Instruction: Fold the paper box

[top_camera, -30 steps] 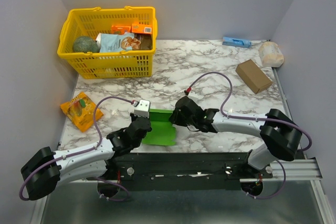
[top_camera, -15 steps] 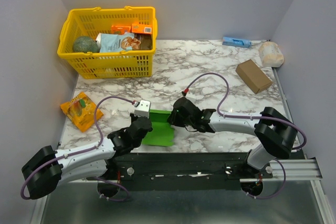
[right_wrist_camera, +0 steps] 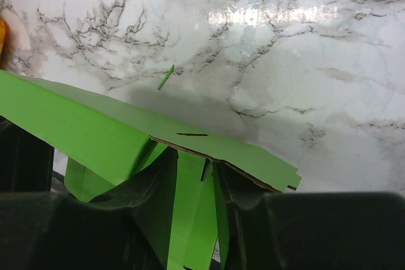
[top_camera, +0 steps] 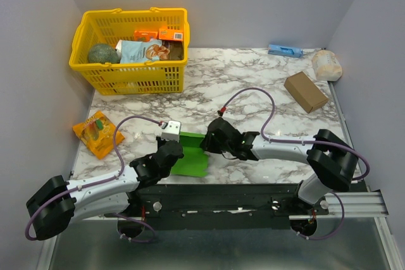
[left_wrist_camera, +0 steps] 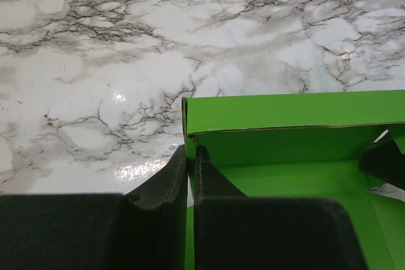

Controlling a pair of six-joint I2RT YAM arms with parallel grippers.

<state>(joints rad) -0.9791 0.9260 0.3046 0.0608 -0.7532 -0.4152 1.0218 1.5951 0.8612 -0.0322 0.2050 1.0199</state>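
Near the lower centre of the overhead frame, the paper box [top_camera: 193, 158] is held on the marble desk [top_camera: 253, 80] between both arms. Its left wall is pinched by the left claw [left_wrist_camera: 190, 154], which is almost fully closed. A flap at its right end is gripped by the partly closed right claw [right_wrist_camera: 193, 181].

No legible text anywhere; print on packets [top_camera: 140, 50] in yellow basket [top_camera: 130, 79] too small.
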